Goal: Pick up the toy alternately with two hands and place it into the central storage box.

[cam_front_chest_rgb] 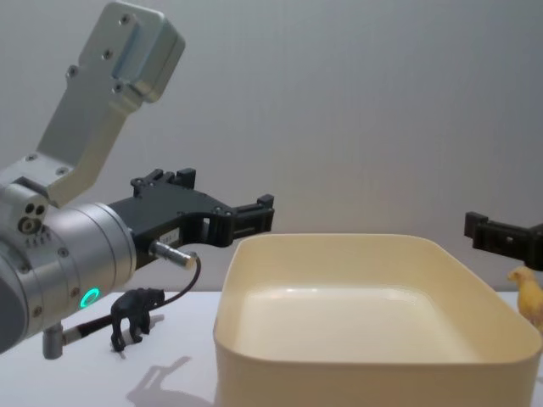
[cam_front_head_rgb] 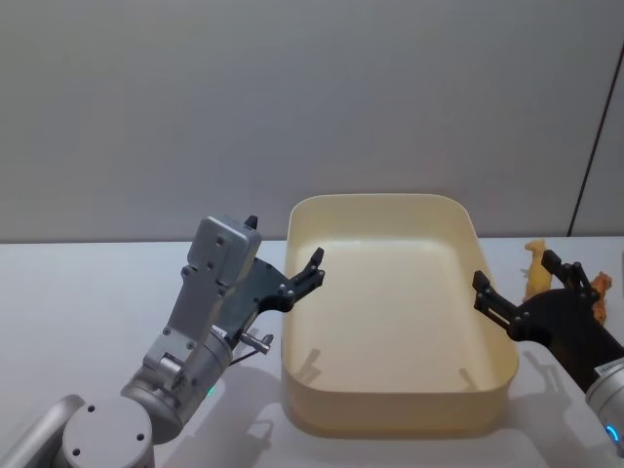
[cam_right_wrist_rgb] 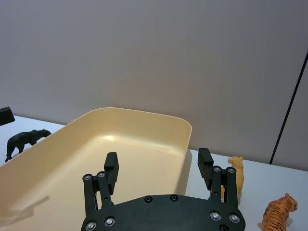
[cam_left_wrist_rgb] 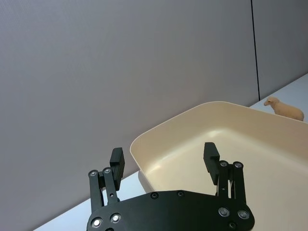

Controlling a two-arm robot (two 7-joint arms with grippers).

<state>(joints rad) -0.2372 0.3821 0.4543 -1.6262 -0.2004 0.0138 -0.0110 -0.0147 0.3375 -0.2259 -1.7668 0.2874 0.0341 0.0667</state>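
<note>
Both hang open, empty: left gripper [cam_left_wrist_rgb: 163, 154] by the box [cam_front_head_rgb: 390, 414] at its left rim, right gripper [cam_right_wrist_rgb: 158, 159] by its right. The tiger [cam_right_wrist_rgb: 279, 214] sits just off the right one, the panther [cam_front_chest_rgb: 136, 318] below the left.

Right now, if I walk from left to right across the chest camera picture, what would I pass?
black toy animal → left gripper, open → central storage box → right gripper
</note>
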